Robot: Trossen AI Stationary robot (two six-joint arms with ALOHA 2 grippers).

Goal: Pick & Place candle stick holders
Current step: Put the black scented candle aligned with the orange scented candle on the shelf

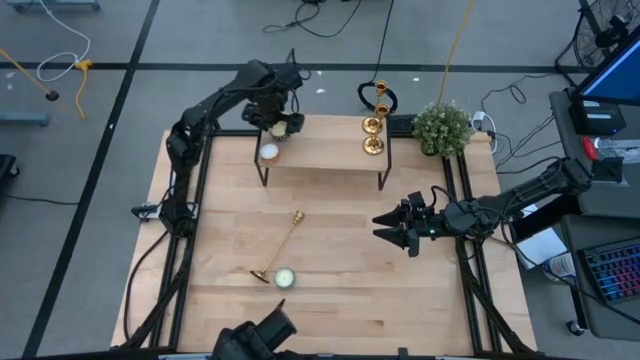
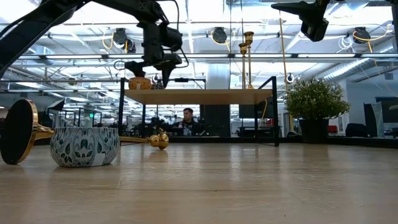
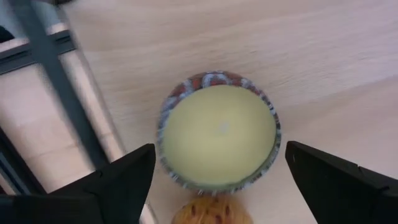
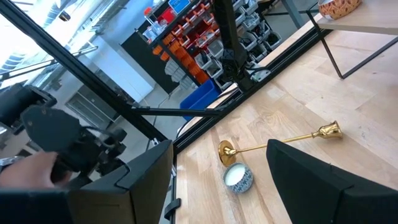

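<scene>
**One candlestick lying on the table, two standing on the shelf**

A slim gold candlestick is lying on its side on the wooden table, its round flared base pointing toward the near edge and its small cup end pointing toward the shelf. A patterned candle tin is sitting just beside the base (in the low view the two look nearly touching, though I cannot tell whether they are). Two more gold candlesticks are standing upright close together on the right part of the raised wooden shelf, thin-stemmed and shiny.

The left gripper is hovering over the left end of the shelf with its fingers spread wide and nothing between them; straight beneath them a second tin of pale wax is sitting on the shelf, with an orange patterned object right beside it.

The right gripper is hanging above the right part of the table, well apart from the fallen candlestick, fingers parted and empty. A small potted plant is standing at the shelf's right end.
</scene>
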